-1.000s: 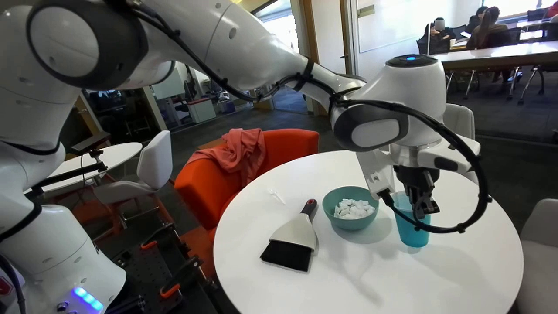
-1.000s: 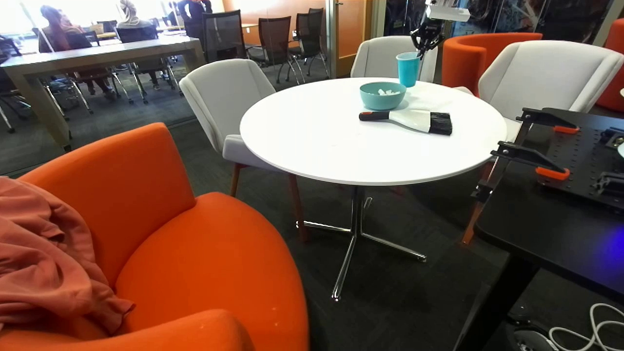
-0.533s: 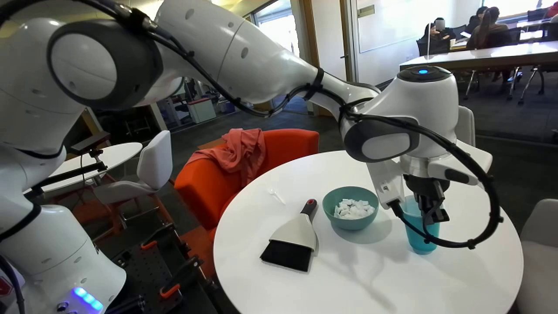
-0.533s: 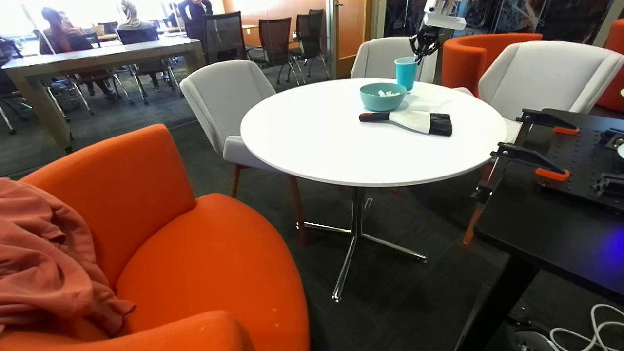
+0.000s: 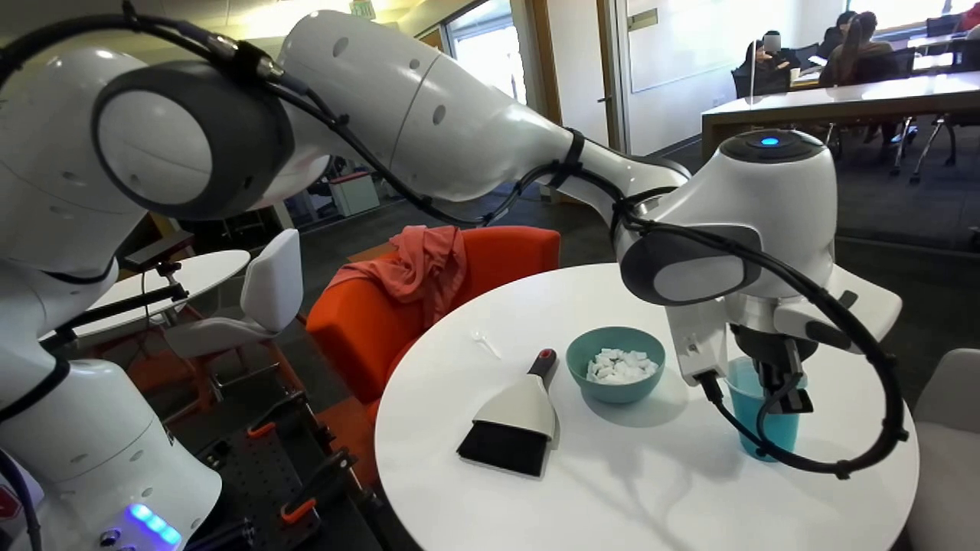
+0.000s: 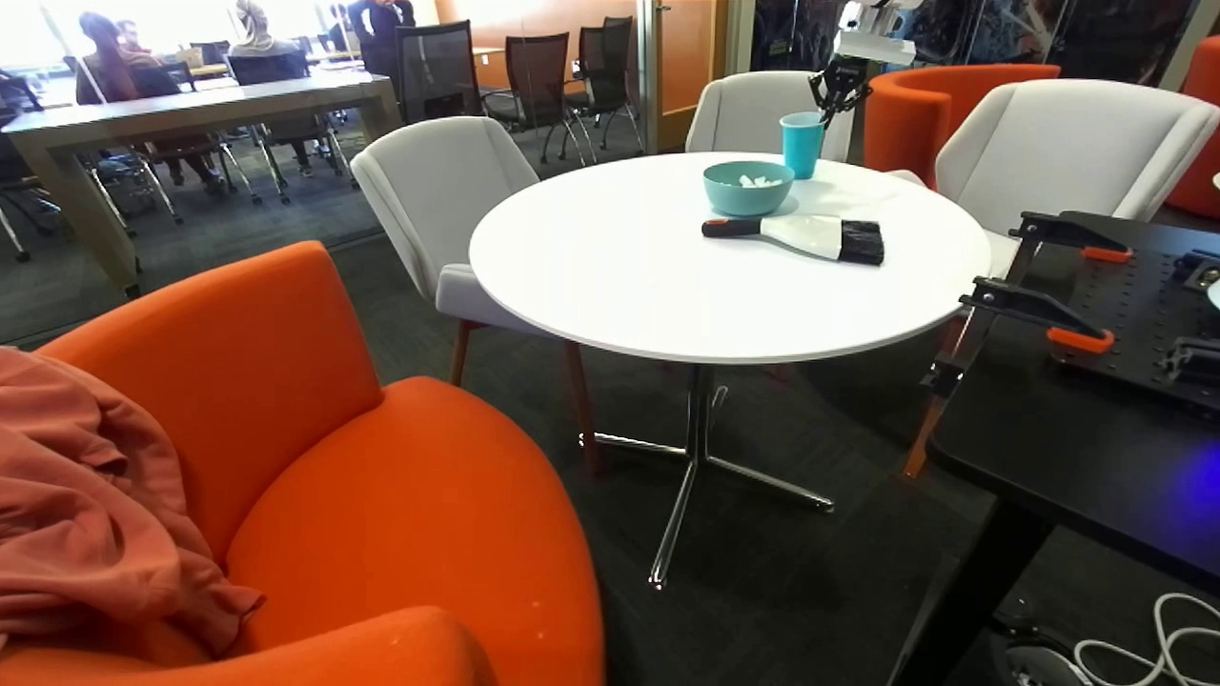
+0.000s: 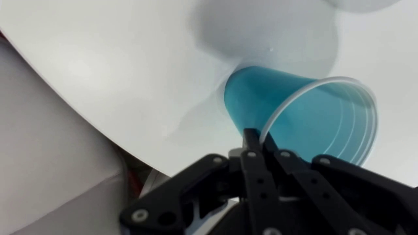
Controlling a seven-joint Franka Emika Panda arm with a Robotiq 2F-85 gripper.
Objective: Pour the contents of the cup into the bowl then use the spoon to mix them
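The contents (image 5: pixel 620 367), chunky white bits, sit heaped inside the shallow, round teal bowl (image 5: pixel 612 393), which stands upright on the white bench (image 5: pixel 429 405). The bright blue tapered cup (image 7: pixel 274 93) is near the bowl but apart from it, upright or nearly so in both exterior views; the wrist view shows its pale rim, thin light lines around its inner wall, and that wall pinched at the rim. Whether its base touches the bench I cannot tell. The small, slim, pale spoon (image 5: pixel 487 344) lies on the bench near the edge, the bowl between it and the cup in an exterior view
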